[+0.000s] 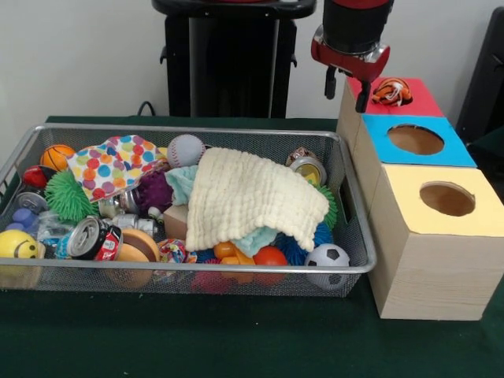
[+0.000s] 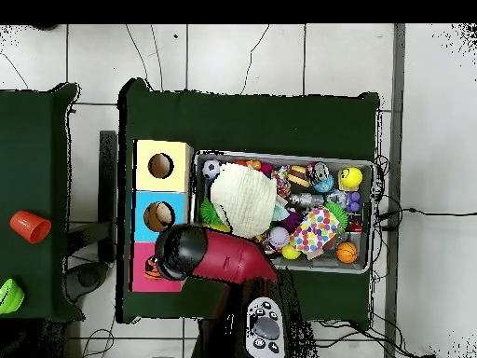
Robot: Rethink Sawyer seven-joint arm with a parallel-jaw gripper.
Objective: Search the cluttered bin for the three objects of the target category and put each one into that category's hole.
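Open, empty claw (image 1: pixel 347 91) just beside striped toy (image 1: pixel 391 91) in red box's hole (image 1: pixel 393 92).

I find no text, number or brand that I can read in either view. The crushed can (image 1: pixel 93 239) at the bin's (image 1: pixel 236 270) seven o'clock corner carries red and black printing, but its characters are too small to make out. The yellow ball (image 1: pixel 17 246) beside it bears a drawn smiley face, no lettering.
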